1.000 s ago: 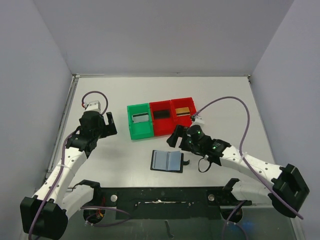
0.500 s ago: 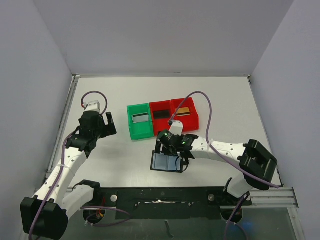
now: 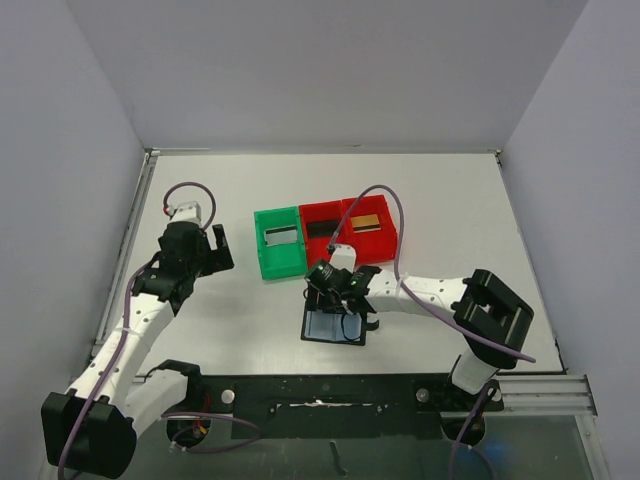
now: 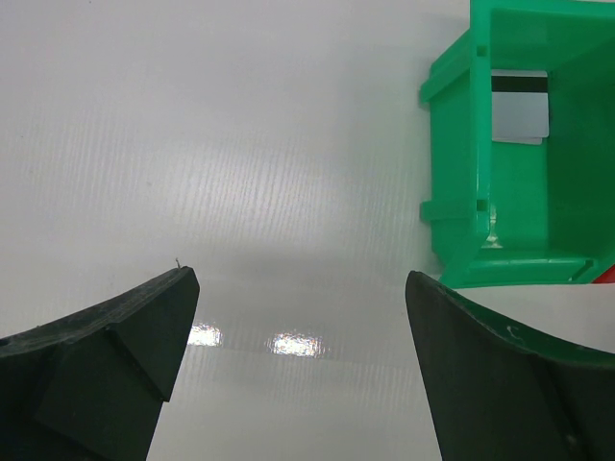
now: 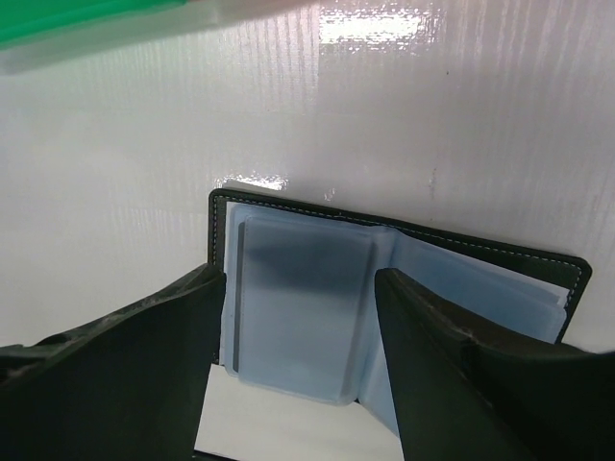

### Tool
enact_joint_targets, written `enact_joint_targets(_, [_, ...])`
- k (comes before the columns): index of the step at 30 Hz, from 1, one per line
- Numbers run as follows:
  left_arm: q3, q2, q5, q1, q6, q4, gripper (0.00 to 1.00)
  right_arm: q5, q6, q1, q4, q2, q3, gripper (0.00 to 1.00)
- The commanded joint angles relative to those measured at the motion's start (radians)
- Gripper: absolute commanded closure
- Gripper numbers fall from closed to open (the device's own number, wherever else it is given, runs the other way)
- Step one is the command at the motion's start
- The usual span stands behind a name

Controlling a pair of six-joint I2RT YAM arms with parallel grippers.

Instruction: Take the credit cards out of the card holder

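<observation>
We judge the emptying unfinished: three credit cards (image 3: 365, 222) lie in bins (image 3: 281, 270), the card holder (image 5: 317, 307) seems still to hold a card beneath parted right jaws, left jaws wide apart.

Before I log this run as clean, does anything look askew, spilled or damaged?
Nothing stands out. The card holder lies open and flat; the grey card, black card and gold card lie in separate bins.

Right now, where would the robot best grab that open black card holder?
Probably one glossy pocket leaf, pinched across its side edges from above: the card holder lies open and flat, leaving little else to grasp. The right gripper stands astride that leaf.
</observation>
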Motion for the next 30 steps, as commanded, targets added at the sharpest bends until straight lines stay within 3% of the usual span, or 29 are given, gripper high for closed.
enact_joint_targets(1, [0.021, 0.003, 0.011, 0.006, 0.012, 0.042, 0.11, -0.014, -0.007, 0.003, 0.018, 0.018, 0.043, 0.37])
enact_joint_targets(8, [0.021, 0.009, 0.013, 0.006, 0.014, 0.042, 0.11, -0.043, 0.015, -0.012, 0.036, 0.034, -0.005, 0.43])
enact_joint_targets(22, [0.023, 0.018, 0.021, 0.006, 0.015, 0.043, 0.11, -0.133, 0.015, -0.061, 0.182, -0.005, -0.155, 0.78])
enact_joint_targets(27, [0.024, 0.018, 0.064, 0.007, 0.013, 0.044, 0.11, -0.192, 0.012, -0.086, 0.277, -0.033, -0.216, 0.80])
enact_joint_targets(30, [0.021, 0.010, 0.186, 0.006, -0.013, 0.055, 0.11, -0.251, 0.020, -0.118, 0.380, -0.065, -0.292, 0.80])
